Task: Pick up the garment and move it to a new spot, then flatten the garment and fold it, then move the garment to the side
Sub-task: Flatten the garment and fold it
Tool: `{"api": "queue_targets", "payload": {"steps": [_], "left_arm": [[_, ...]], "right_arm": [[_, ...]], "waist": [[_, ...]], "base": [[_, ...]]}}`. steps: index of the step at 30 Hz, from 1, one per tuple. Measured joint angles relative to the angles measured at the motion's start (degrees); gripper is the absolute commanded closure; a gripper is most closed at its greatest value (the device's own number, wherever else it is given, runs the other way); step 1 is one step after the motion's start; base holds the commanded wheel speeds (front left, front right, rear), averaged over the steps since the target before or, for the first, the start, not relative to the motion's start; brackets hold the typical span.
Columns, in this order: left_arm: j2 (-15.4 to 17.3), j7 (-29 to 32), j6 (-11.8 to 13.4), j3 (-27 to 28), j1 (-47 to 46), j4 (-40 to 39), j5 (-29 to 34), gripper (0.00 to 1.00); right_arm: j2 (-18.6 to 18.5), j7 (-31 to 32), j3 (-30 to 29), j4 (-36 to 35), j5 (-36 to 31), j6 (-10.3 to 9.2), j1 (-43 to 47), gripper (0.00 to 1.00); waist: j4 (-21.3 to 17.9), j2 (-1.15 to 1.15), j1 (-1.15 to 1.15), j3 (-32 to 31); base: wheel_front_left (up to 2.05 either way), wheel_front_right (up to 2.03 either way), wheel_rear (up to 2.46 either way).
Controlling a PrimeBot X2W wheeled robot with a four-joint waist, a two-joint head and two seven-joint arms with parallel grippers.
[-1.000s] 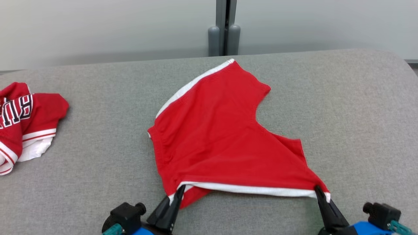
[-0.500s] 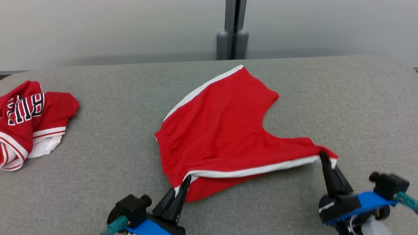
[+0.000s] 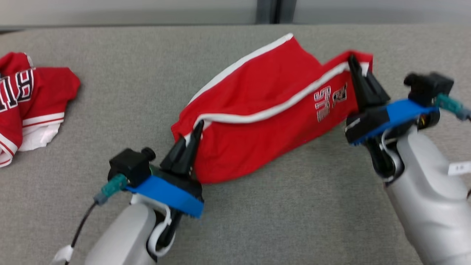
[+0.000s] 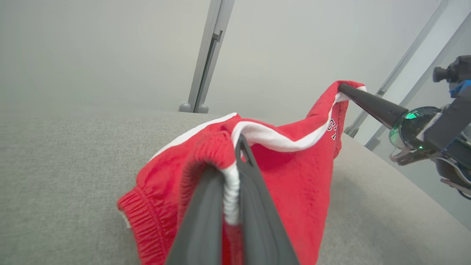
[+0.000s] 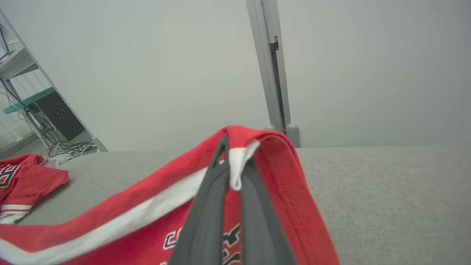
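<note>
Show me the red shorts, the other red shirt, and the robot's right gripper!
red shorts (image 3: 250, 143), head view, on the red cloth below the white stripe.
red shirt (image 3: 51, 82), head view, on its plain red part.
right gripper (image 3: 352, 60), head view, at the fingertips pinching the shorts' corner.

I hold the garment (image 3: 257, 121), a pair of red shorts with a white side stripe (image 3: 254, 118) and a gathered elastic waistband (image 4: 147, 217). Its near half is raised off the grey table (image 3: 294, 206) and tipped toward 12 o'clock, baring pale lettering (image 3: 325, 103). My left jaws pinch the waistband corner at 7 o'clock. My right jaws pinch the hem corner at 2 o'clock.
</note>
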Motion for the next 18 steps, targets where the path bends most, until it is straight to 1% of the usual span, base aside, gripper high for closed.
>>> {"api": "queue_targets", "payload": {"steps": [5,11,18], "left_arm": [[-1.31,0.01,0.0,2.66,-4.98,2.9,-0.44,1.0],[-3.7,0.01,0.0,3.04,-10.53,5.88,-0.36,1.0],[-5.57,0.01,0.0,2.99,-15.0,7.94,-0.23,1.0]], "right_arm": [[1.42,1.2,1.38,9.62,0.24,-0.01,-11.07,1.0],[1.68,0.47,3.96,20.15,-0.73,0.0,-21.95,1.0],[2.76,-0.2,5.54,30.5,-1.31,0.0,-30.15,1.0]], "waist": [[1.57,0.01,0.0,4.12],[3.88,0.0,-0.01,8.35],[6.51,0.01,0.0,12.35]], "base": [[0.0,0.0,0.0],[0.0,0.0,0.0],[0.0,0.0,0.0]]}}
